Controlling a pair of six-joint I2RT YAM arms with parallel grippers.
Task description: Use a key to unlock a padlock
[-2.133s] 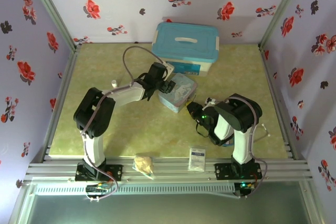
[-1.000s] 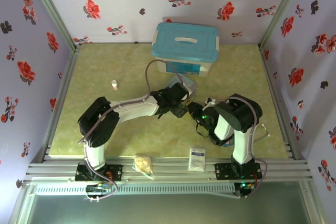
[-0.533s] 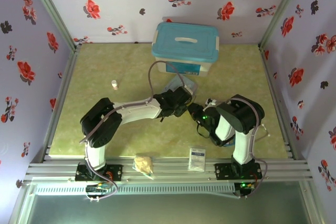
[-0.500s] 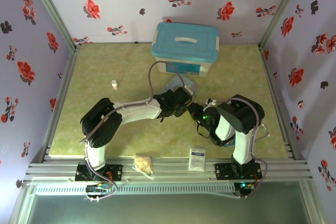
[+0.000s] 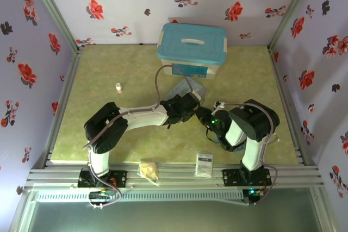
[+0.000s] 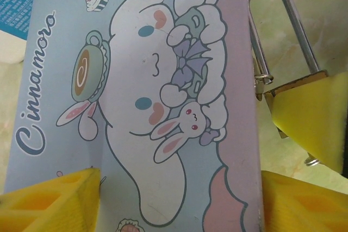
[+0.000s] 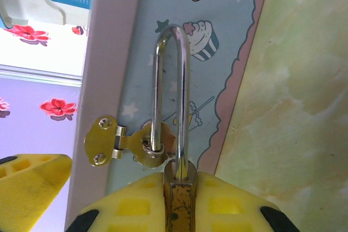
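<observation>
My right gripper point(image 7: 181, 213) is shut on the padlock point(image 7: 181, 196), whose brass body is pinched between its yellow pads. The silver shackle point(image 7: 171, 91) runs through the brass hasp point(image 7: 117, 142) of the pastel cartoon tin point(image 7: 217, 52). My left gripper point(image 6: 179, 205) is over the tin point(image 6: 163, 80), its left yellow pad point(image 6: 49, 202) over the lid, the right one against the tin's edge. The shackle point(image 6: 283, 25) shows at the top right of the left wrist view. From above, both grippers point(image 5: 187, 104) point(image 5: 204, 115) meet at the tin point(image 5: 191, 87). The key is out of view.
A blue-lidded white box point(image 5: 193, 47) stands just behind the tin. A small white bottle point(image 5: 118, 87) is at the left. Near the front edge lie a beige lump point(image 5: 148, 169) and a white packet point(image 5: 204, 164).
The left arm has swung right and back over the tin, and its jaws have narrowed. The right gripper has kept its hold on the padlock and barely shifted.
</observation>
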